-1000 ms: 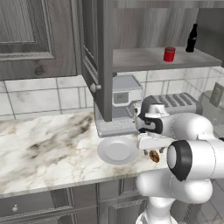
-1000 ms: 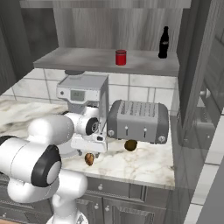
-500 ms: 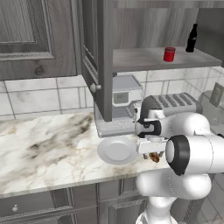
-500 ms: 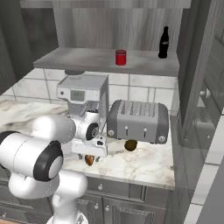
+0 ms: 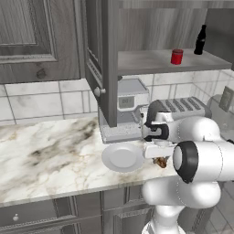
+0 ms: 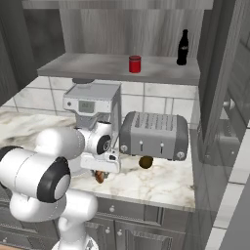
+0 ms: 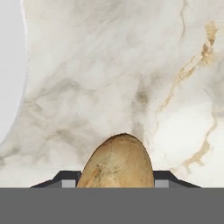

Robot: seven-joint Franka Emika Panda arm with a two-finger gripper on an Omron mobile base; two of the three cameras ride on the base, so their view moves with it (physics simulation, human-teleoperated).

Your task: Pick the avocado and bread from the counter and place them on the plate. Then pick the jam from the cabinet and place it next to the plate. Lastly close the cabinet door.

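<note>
Marble counter (image 5: 50, 151) bears the bread (image 7: 117, 162), clamped between the claw (image 7: 117, 181).

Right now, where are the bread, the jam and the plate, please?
bread (image 7: 117, 162): hand view, middle of its crust.
jam (image 6: 135, 64): right base view, side of the red jar.
plate (image 5: 122, 157): left base view, its flat centre.

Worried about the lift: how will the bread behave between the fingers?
The bread looks rounded and egg-like, so it may roll or twist if gripped off-centre. Its crust looks matte and speckled, probably not slippery. Small against the plate, it is likely light.
</note>
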